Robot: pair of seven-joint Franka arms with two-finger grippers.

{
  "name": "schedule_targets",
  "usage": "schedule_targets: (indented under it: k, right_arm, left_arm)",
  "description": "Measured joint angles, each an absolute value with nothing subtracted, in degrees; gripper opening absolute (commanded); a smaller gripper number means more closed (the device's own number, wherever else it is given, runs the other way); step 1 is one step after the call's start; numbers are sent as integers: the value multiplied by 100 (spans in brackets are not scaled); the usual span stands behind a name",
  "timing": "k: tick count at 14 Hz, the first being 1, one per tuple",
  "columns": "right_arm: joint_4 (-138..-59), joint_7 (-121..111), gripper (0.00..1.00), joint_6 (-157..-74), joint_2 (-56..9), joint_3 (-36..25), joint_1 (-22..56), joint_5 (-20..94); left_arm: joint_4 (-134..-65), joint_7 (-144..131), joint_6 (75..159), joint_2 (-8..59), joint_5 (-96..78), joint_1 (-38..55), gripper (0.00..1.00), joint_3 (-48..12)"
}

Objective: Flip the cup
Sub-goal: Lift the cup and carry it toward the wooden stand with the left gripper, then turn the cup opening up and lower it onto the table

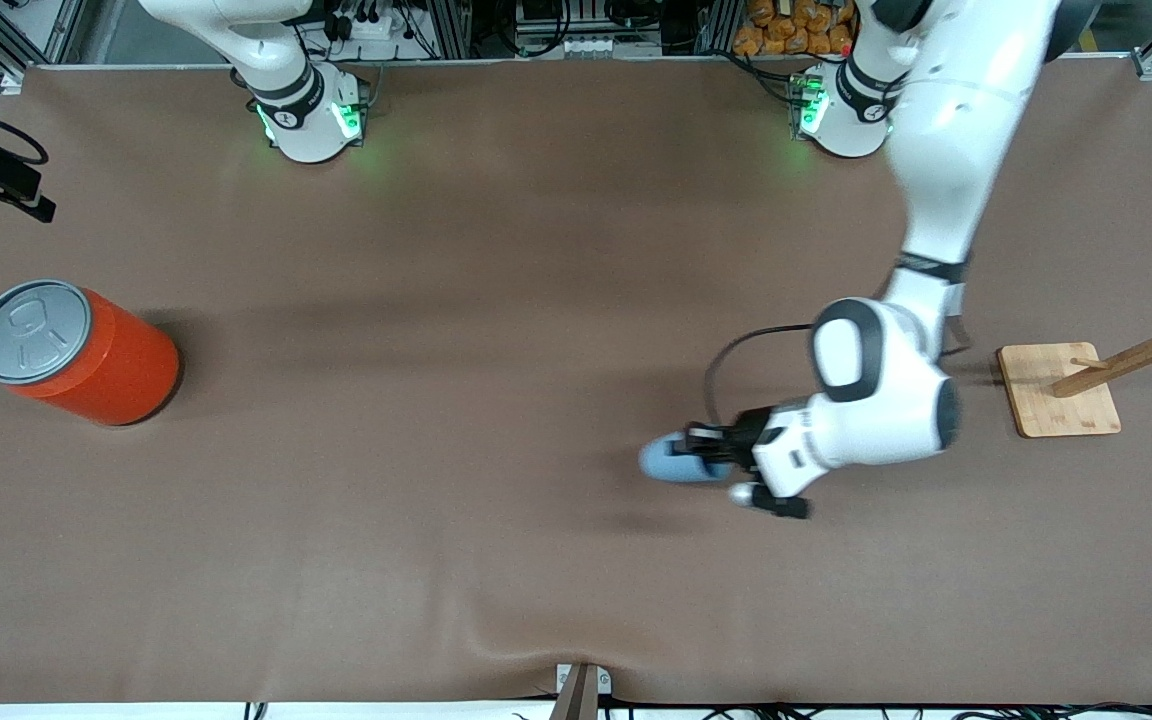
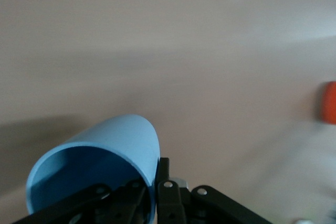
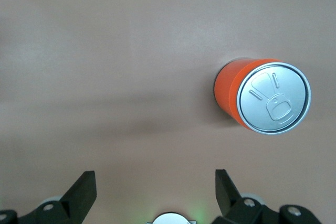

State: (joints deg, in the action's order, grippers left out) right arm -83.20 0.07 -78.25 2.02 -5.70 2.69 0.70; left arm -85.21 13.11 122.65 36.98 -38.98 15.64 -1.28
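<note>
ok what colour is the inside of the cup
Darker blue than its light-blue outside; the cup, in the left gripper, shows it best in the left wrist view.

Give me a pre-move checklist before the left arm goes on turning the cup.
1. Left gripper shut on cup: ok; one finger sits inside the rim, one outside in the left wrist view.
2. Cup off the table: ok.
3. Cup on its side, mouth toward the wrist camera, flip unfinished: ok.
4. Bare table around the cup: ok; wooden rack stands apart, toward the left arm's end.
5. Orange can upright at the right arm's end: ok.
6. Right gripper open, waiting above the can's end: ok.
</note>
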Motion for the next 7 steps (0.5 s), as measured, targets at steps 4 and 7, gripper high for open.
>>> schedule_targets:
  k: [4, 7]
  right_arm:
    - [-8320, 7, 100, -7825, 202, -572, 269, 70]
    - [-8319, 7, 100, -7827, 202, -574, 269, 70]
  left_arm:
    - [-9514, 937, 11997, 2715, -1471, 709, 0, -116]
    - [-10173, 854, 12206, 2412, -843, 269, 0, -116]
